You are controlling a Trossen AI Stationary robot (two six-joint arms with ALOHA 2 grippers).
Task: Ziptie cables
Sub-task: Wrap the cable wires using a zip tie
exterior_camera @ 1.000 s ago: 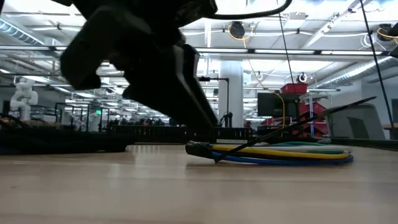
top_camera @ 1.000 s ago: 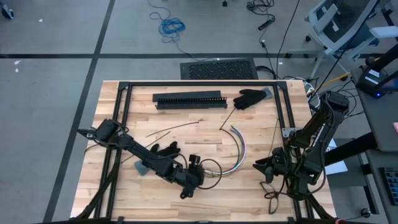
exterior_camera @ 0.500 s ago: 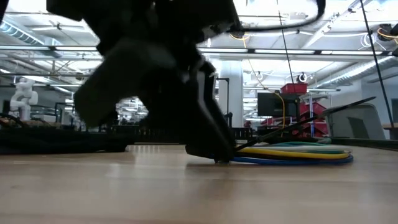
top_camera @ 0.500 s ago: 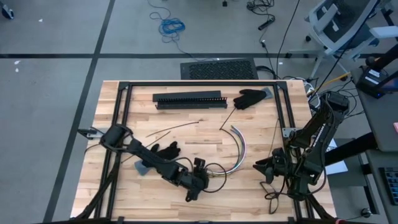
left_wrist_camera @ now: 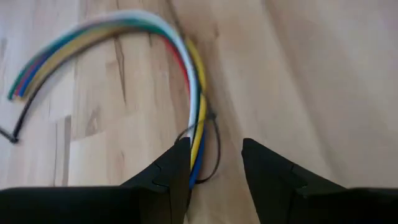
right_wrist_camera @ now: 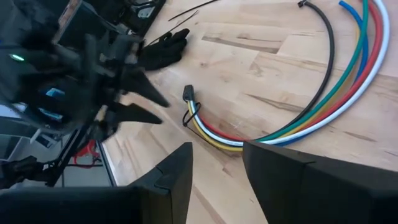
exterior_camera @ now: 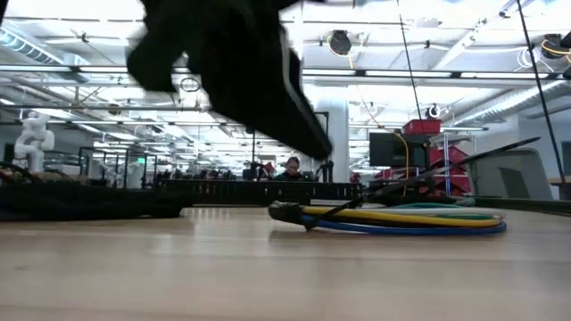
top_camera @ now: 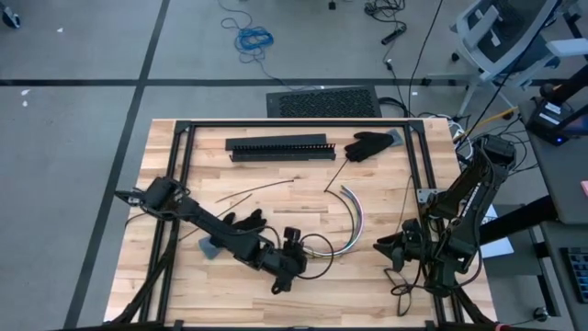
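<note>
The cables (top_camera: 351, 221) are seen lying on the wooden table (top_camera: 276, 198) as a curved bundle, toward the four o'clock side of the table's middle in the high view. One end of the bundle is gathered by a thin black loop just ahead of the left gripper (left_wrist_camera: 214, 165), whose two dark fingers (left_wrist_camera: 171, 171) are held apart with nothing between them; the gripper is raised above the wood near six o'clock. In the low view the bundle (exterior_camera: 401, 218) is shown flat on the table. The right gripper (right_wrist_camera: 217, 168) is parked near four o'clock, its fingers likewise parted and empty, pointed toward the cables (right_wrist_camera: 292, 127). A long black slotted bar (top_camera: 280, 147) is placed toward twelve o'clock, with a black glove (top_camera: 367, 144) beside it at one o'clock
</note>
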